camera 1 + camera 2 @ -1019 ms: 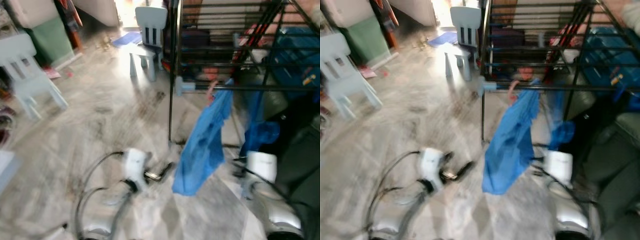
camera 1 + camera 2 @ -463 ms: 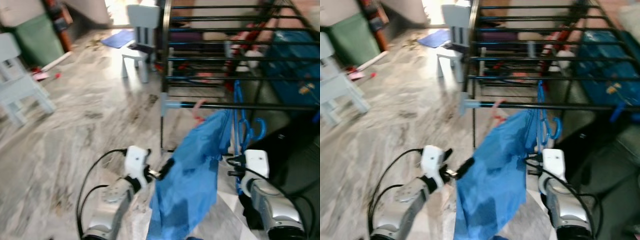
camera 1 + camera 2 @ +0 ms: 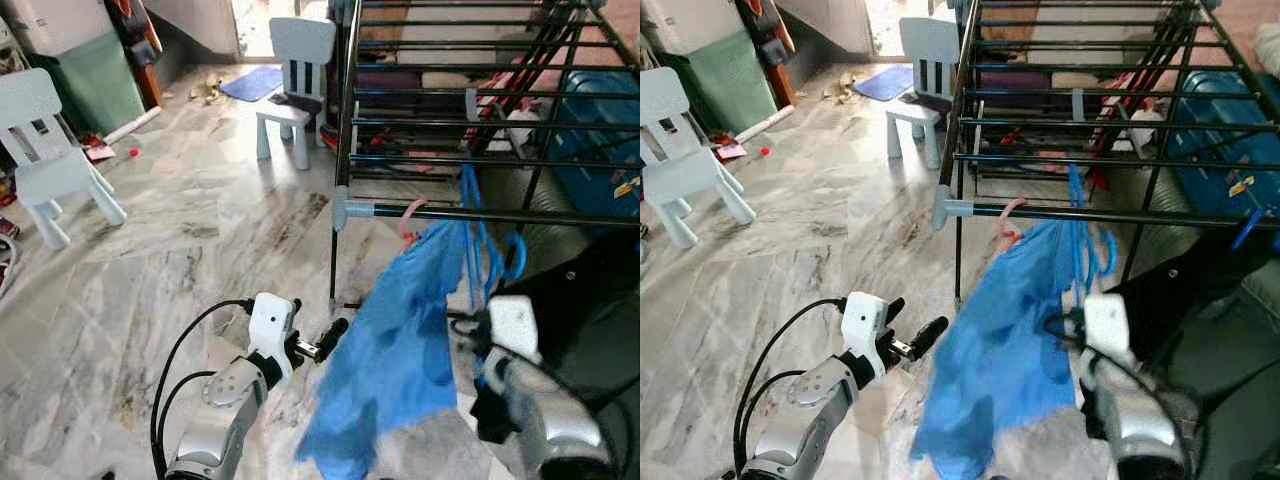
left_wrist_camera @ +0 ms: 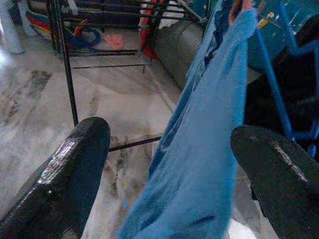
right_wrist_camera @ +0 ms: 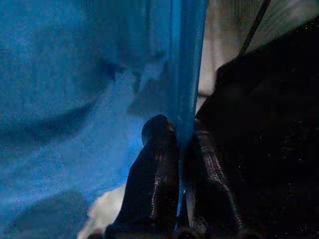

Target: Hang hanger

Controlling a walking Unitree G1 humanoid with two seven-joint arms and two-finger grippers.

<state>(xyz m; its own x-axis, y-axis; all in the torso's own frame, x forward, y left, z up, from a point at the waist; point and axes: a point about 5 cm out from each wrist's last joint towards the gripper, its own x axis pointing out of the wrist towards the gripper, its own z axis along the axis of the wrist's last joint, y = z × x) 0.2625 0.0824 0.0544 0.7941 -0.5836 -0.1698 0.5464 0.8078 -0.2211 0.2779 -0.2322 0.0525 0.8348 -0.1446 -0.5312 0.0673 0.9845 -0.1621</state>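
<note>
Marble floor and drying rack fill the eye views, blue hanger at the rail; left claw spread beside the shirt; right claw pinches the hanger, which should settle before release.

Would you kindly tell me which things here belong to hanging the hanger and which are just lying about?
Job: blue hanger, shut in the right hand; blue cloth on the pink hanger; rack; open left hand beside the cloth.
Lying about: two chairs, mat, green bin.
</note>
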